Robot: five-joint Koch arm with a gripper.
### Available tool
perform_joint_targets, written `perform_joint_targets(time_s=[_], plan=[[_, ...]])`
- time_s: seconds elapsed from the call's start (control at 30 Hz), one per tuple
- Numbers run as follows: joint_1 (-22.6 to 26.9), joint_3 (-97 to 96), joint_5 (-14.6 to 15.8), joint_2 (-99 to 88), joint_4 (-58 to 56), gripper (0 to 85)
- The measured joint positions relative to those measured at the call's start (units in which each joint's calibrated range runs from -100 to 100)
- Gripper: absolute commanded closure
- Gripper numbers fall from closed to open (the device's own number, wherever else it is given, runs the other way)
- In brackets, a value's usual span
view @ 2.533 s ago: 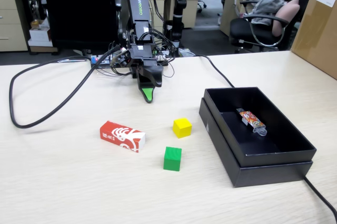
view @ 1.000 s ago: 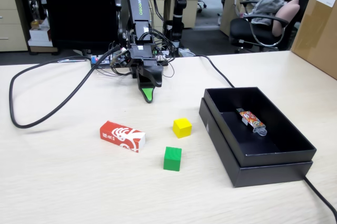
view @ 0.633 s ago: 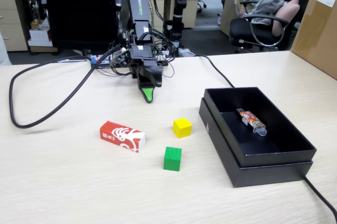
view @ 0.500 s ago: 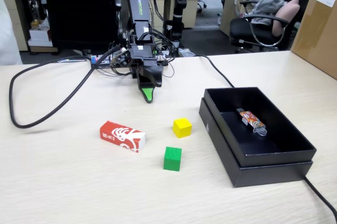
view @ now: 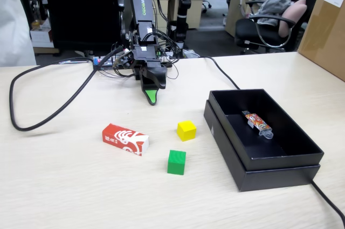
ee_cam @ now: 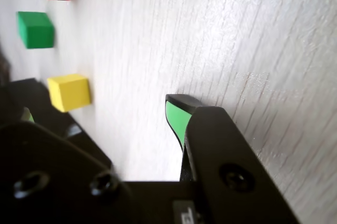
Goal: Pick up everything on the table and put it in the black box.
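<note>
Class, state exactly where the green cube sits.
In the fixed view the green cube rests on the table, below the yellow cube, left of the black box.

A thick black cable (view: 54, 111) is looping across the desk, a wrapped packet (view: 257, 123) is lying apart, and an office chair (view: 269, 21) is standing behind.

Carton (view: 125, 139) left of cubes (view: 186, 130); box (view: 245, 168) right.

Table (view: 64, 186) matt wood-grain; black box (view: 280, 172) matt; red carton (view: 125, 139) printed card.
</note>
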Motion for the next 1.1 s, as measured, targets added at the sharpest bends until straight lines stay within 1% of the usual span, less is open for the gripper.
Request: perform_joint_targets(time_s=[0.13, 0.17, 0.2, 0.23, 0.27, 0.43, 0.53, 0.63, 0.8, 0.93, 1.03, 1.1], plan=[[0.98, 12.51, 2.59, 1.65, -18.01, 37.1], [1.86, 18.81, 4.44, 2.91, -28.29, 37.1], [4.20, 35.89, 6.25, 10.13, -41.69, 37.1], [4.25, 36.89, 6.30, 10.39, -42.11, 37.1], [4.98, 47.12, 7.08, 14.31, -46.88, 37.1], [5.13, 65.21, 8.35, 33.57, -59.13, 37.5], [4.98, 75.53, 8.55, 41.93, -64.14, 38.2], [4.88, 79.82, 8.55, 46.87, -67.68, 38.3], [4.84, 84.66, 8.55, 53.96, -69.08, 37.8], [4.54, 94.98, 8.50, 67.00, -71.63, 37.9], [4.30, 97.44, 8.55, 76.88, -73.36, 38.0], [4.20, 98.45, 8.50, 79.04, -74.10, 38.0]])
